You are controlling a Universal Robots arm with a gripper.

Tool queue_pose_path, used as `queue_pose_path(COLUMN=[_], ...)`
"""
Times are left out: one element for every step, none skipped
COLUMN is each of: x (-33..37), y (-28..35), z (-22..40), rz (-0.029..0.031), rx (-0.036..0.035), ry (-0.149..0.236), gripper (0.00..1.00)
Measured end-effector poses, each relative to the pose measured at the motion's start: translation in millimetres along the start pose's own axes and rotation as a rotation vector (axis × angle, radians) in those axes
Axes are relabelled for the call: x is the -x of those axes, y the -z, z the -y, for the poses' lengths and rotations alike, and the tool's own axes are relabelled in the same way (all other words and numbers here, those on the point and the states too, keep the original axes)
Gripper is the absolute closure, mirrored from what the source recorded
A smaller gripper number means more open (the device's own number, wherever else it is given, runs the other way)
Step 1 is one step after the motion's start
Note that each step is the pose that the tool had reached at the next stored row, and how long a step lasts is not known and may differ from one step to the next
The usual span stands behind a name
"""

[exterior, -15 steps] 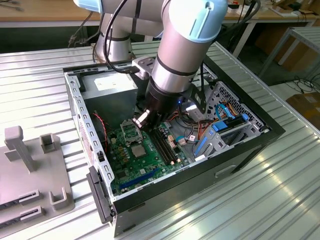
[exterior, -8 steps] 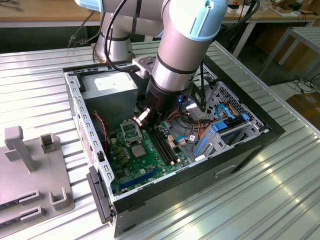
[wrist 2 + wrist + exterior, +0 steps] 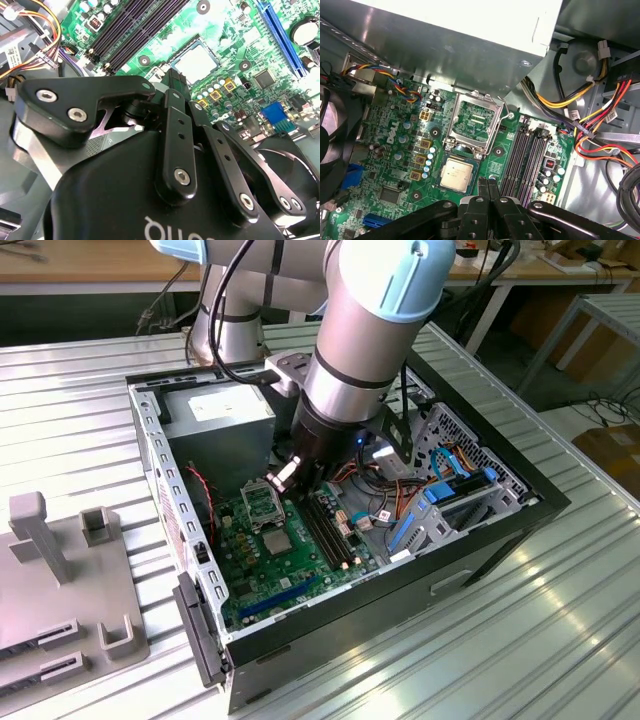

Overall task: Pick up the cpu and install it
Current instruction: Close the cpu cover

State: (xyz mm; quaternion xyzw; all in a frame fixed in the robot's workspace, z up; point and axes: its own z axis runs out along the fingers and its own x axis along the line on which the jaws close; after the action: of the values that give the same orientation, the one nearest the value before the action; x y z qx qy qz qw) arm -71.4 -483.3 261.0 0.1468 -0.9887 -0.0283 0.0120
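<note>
Inspection, in the exterior view's left-to-right order, all positions referred to the frame (image 3: 262,502).

1. Fixture (image 3: 60,580): grey, on the table (image 3: 480,640), well apart from the frame, toward the exterior view's left and outside the case (image 3: 400,585).
2. Case: black, open on top, lying on the table. The frame sits inside it, on the board (image 3: 300,570).
3. Box (image 3: 215,415): large, grey metal, white label. It is inside the case, near the frame on its far side.
4. Frame: square, metal, open in the middle, with green board showing through the opening in the first wrist view. It is tilted up.
5. Cpu (image 3: 456,173): small silver-grey square, lying flat on the board just beside the frame on the side away from the box. I cannot tell whether it is seated in a socket. It is untouched and nothing rests on it.
6. My gripper (image 3: 488,186): fingers (image 3: 483,190) pressed together with nothing between them. It is above the board, beside the frame, toward the slots.
7. Slots (image 3: 330,530): long, dark and parallel, on the board near the frame, toward the exterior view's right.
8. Cables (image 3: 600,120): red, orange, yellow and black, beyond the slots from the frame.
9. Cage (image 3: 450,490): metal with blue parts, at the case wall farthest from the frame on the exterior view's right.
</note>
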Motion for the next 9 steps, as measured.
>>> queue_pose_path(x=[0.0, 0.1, 0.3, 0.3, 0.2, 0.2, 0.2, 0.2, 0.2], y=[0.0, 0.0, 0.0, 0.0, 0.0, 0.0, 0.0, 0.0, 0.0], z=[0.0, 0.0, 0.0, 0.0, 0.0, 0.0, 0.0, 0.0, 0.0], rz=[0.0, 0.0, -0.0001, -0.0003, -0.0005, -0.0006, -0.0007, -0.0008, -0.0009], rx=[0.0, 0.0, -0.0001, -0.0001, -0.0001, -0.0002, -0.0001, -0.0001, -0.0001], ry=[0.0, 0.0, 0.0, 0.0, 0.0, 0.0, 0.0, 0.0, 0.0], gripper=[0.89, 0.89, 0.89, 0.89, 0.89, 0.89, 0.89, 0.89, 0.89])
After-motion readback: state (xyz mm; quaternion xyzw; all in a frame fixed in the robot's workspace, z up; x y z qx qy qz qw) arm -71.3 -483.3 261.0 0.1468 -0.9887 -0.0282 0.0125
